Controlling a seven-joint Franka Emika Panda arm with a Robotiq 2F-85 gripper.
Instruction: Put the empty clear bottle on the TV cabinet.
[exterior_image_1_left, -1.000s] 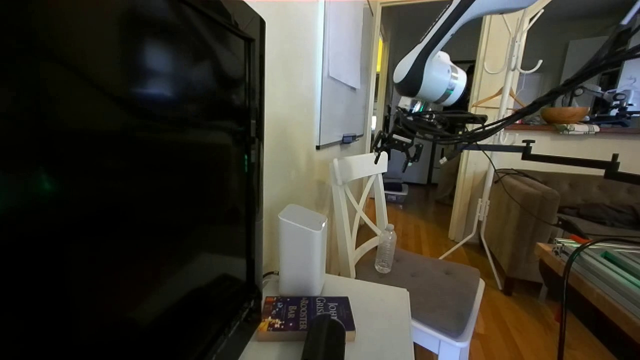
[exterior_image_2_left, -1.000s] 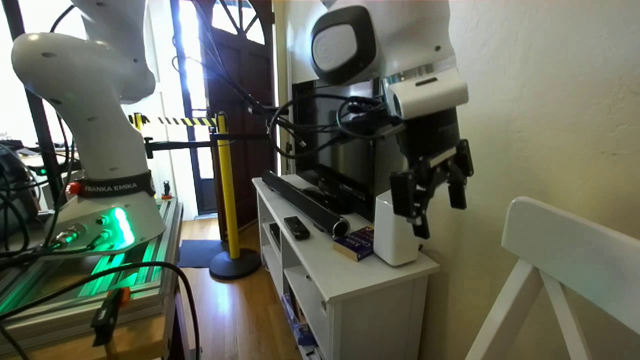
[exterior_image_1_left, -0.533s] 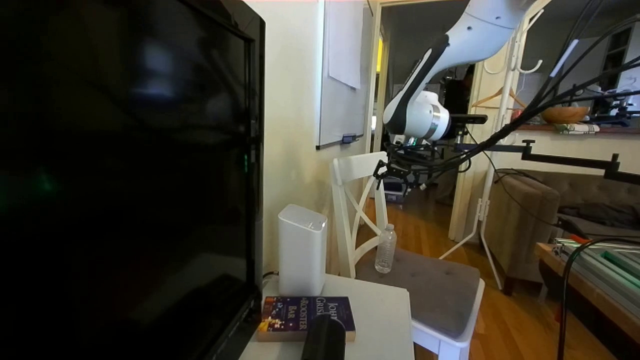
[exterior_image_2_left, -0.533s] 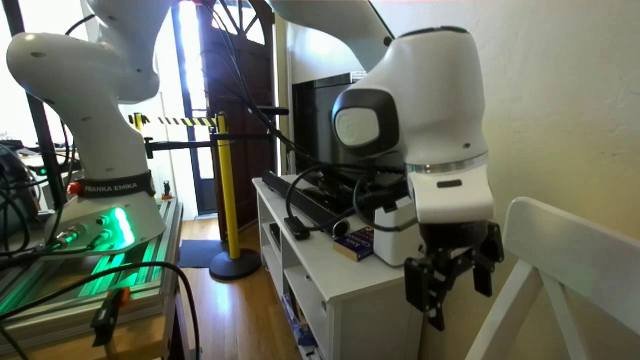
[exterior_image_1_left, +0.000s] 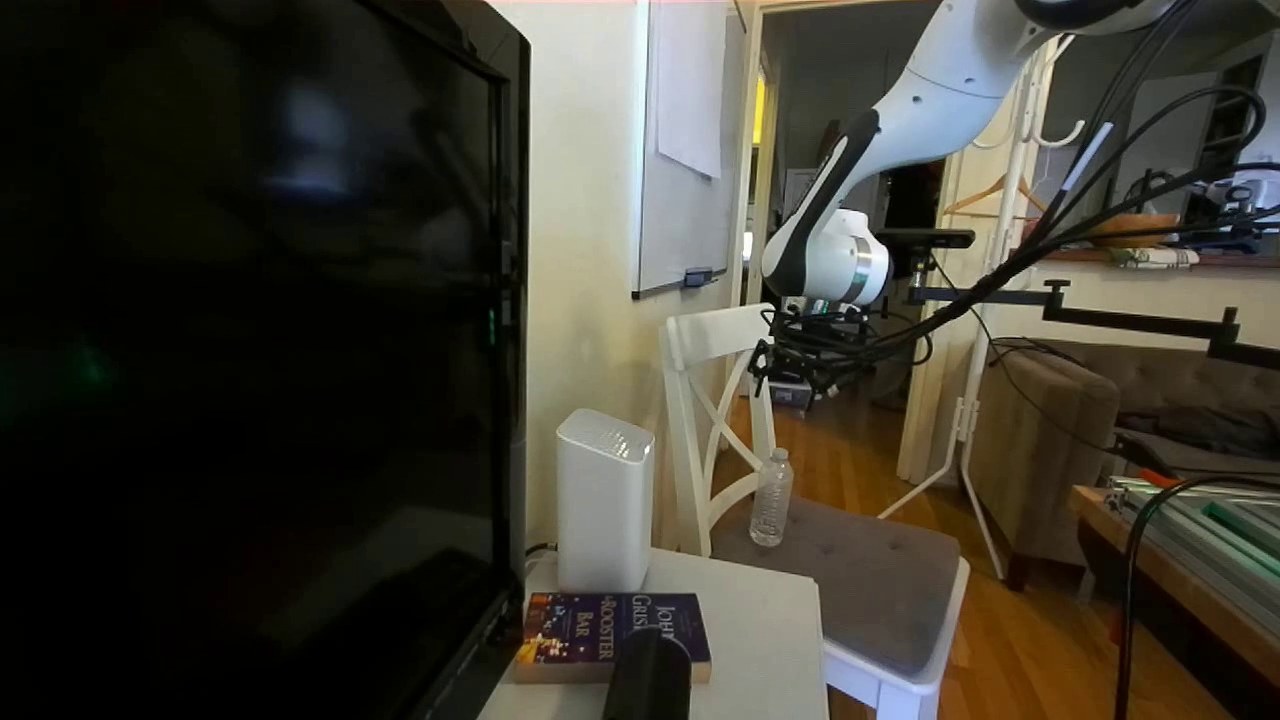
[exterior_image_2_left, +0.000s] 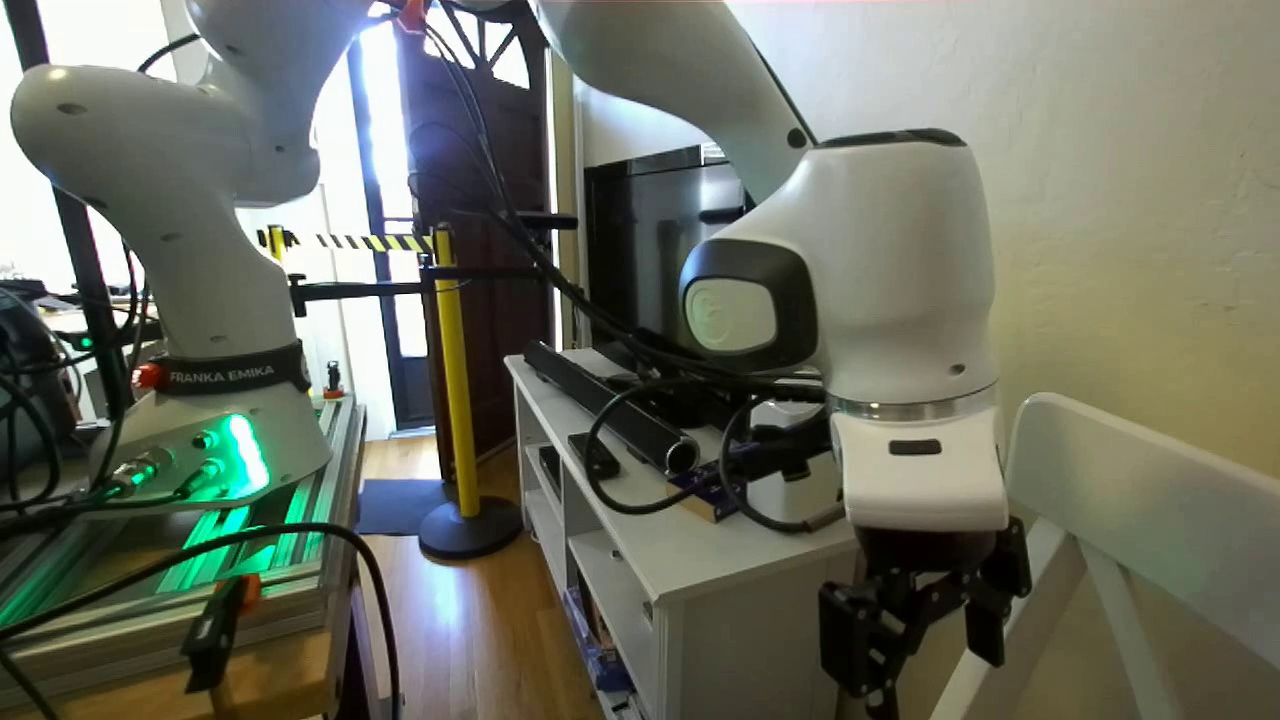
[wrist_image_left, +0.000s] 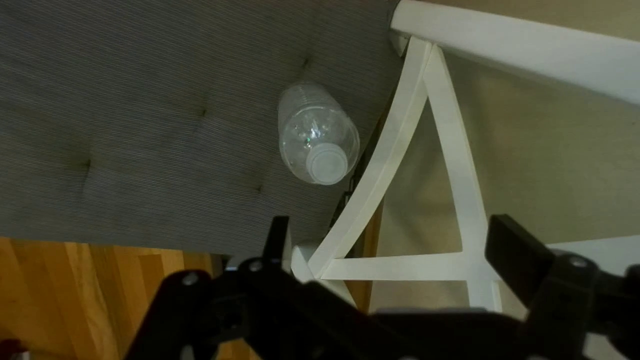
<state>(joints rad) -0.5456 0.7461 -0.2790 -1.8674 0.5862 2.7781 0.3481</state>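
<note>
The empty clear bottle (exterior_image_1_left: 770, 500) stands upright on the grey seat of a white chair, close to the chair back. In the wrist view, the bottle (wrist_image_left: 320, 135) is seen from above, cap towards me. My gripper (exterior_image_1_left: 788, 385) is open and empty, above the bottle at about the height of the chair's top rail. In the wrist view, the fingers of the gripper (wrist_image_left: 390, 227) are wide apart, with the bottle ahead of and outside them. The gripper also shows open in an exterior view (exterior_image_2_left: 932, 675). The white TV cabinet (exterior_image_1_left: 765, 640) shows in both exterior views (exterior_image_2_left: 690, 565).
The chair back (wrist_image_left: 385, 155) lies close to the bottle and gripper. On the cabinet are a white boxy column (exterior_image_1_left: 605, 500), a book (exterior_image_1_left: 615, 640), a black soundbar (exterior_image_2_left: 610, 405), a small black device (exterior_image_2_left: 594, 455) and a TV (exterior_image_1_left: 260, 350). Cables hang from the arm.
My gripper has moved down beside the cabinet's end towards the chair, staying open. The descent is larger in the first half second. The bottle has not moved.
</note>
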